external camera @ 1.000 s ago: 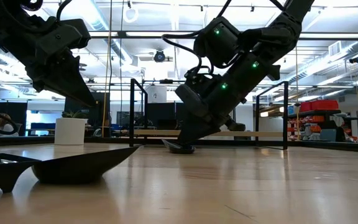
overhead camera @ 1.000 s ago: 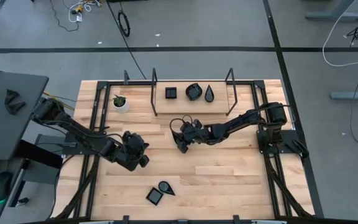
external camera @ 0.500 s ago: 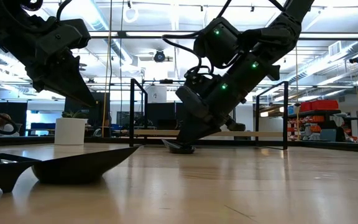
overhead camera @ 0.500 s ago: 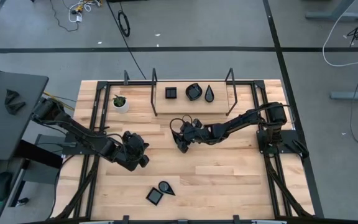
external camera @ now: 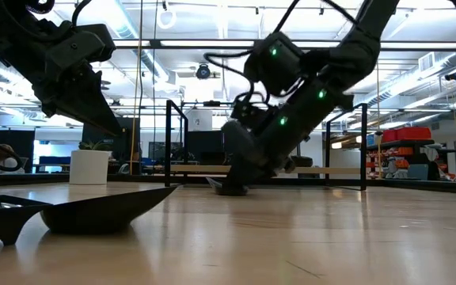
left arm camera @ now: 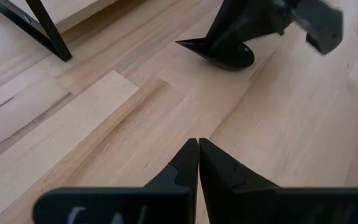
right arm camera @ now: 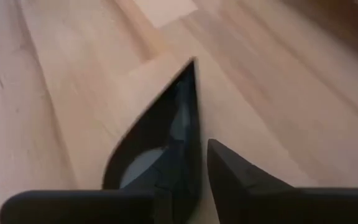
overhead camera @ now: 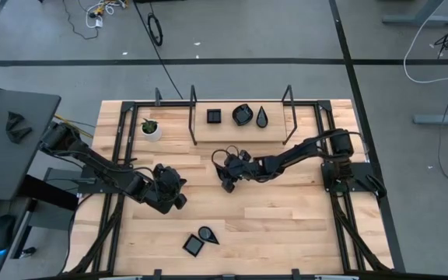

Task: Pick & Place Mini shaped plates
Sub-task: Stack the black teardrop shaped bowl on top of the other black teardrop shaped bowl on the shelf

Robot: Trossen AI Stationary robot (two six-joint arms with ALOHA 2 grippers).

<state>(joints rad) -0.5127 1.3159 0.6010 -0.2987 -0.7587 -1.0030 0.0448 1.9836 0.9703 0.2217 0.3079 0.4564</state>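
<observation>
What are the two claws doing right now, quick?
Left claw: closed, holding nothing, above bare wood.
Right claw: part open, astride the rim of a black teardrop plate mid-table.

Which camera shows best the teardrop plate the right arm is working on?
The right wrist view: the teardrop plate fills it, rim between the right gripper fingers. The left wrist view shows it farther off, the low view partly hidden, the high view hardly at all.

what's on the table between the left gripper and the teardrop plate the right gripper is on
Nothing: in the left wrist view, only bare wood lies between the left gripper and the teardrop plate under the right gripper.
</observation>
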